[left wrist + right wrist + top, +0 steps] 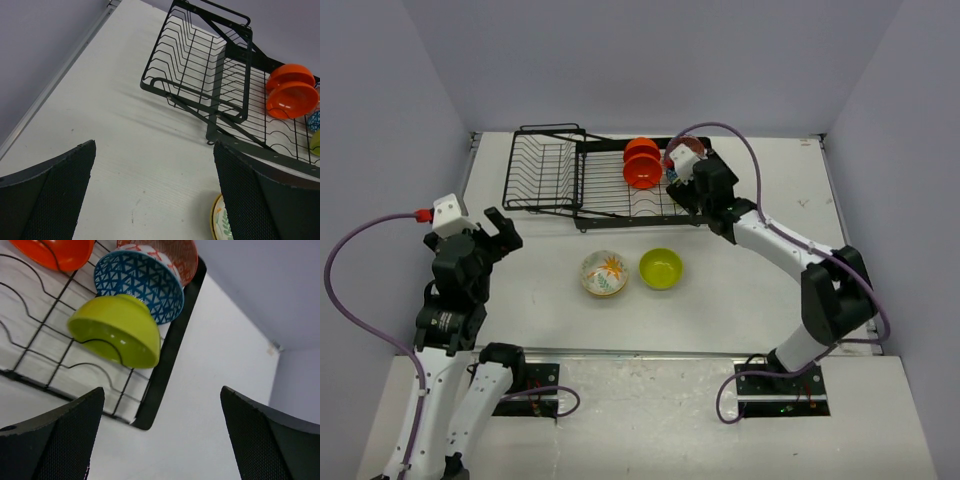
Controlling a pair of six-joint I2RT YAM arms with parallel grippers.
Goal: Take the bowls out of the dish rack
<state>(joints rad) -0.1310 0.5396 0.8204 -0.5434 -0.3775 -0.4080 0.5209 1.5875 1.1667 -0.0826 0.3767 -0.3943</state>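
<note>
The right hand [161, 390], spread wide and empty, faces the lime bowl [117, 330] standing on edge at the right end of the dish rack [174, 340], seemingly lining up a grasp. The left hand [154, 145] hangs wide and idle, near left.

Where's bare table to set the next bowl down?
Bare white table right of the loose lime green round bowl, and left of the cream floral bowl. Crowded: black wire dish rack's right end, by the right hand.
</note>
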